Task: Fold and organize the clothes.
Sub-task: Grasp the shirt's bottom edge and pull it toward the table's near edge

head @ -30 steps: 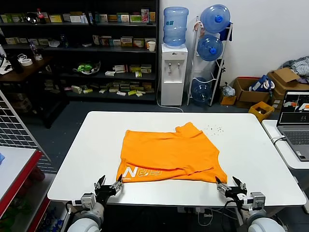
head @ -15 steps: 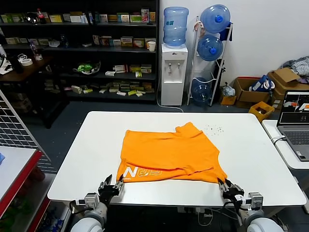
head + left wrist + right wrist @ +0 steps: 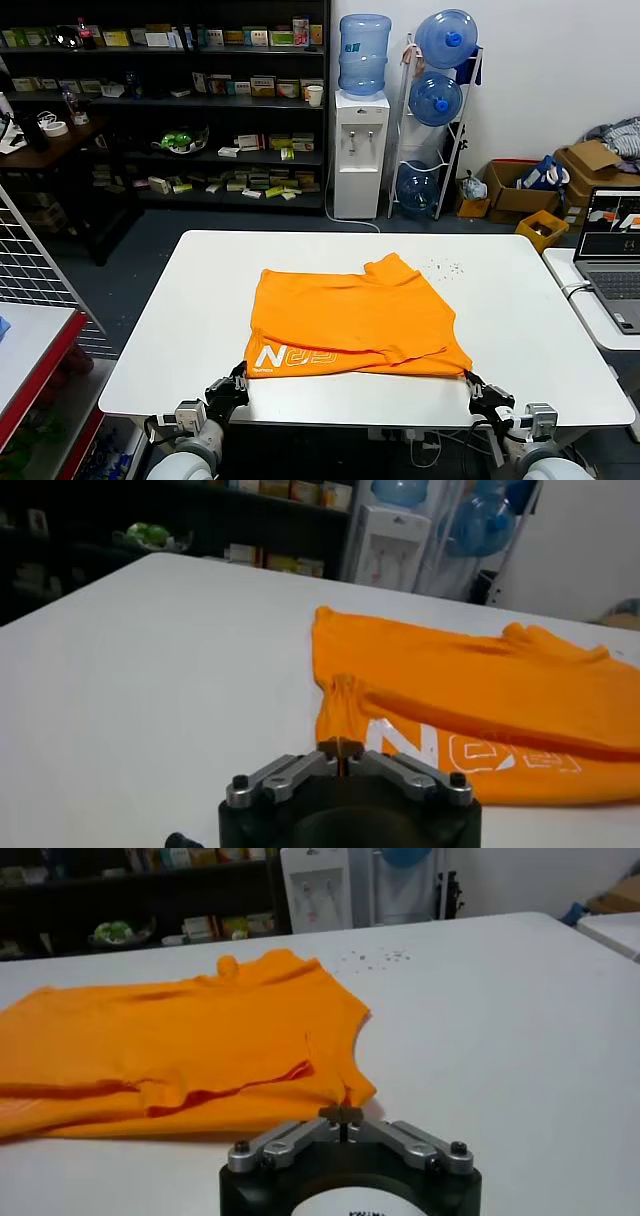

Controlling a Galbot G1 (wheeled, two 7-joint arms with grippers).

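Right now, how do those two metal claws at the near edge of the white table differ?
The left gripper is shut on the bright orange cotton T-shirt, bunching its corner beside the white lettering; the right gripper is shut on the plain corner, which lies flatter. Both sit low at the table's near edge.

1. The left gripper (image 3: 236, 382) is held low at the near table edge, fingers closed on the shirt (image 3: 350, 318) corner.
2. The right gripper (image 3: 474, 385) is held likewise at the near right corner, fingers closed, apparently pinching cloth.
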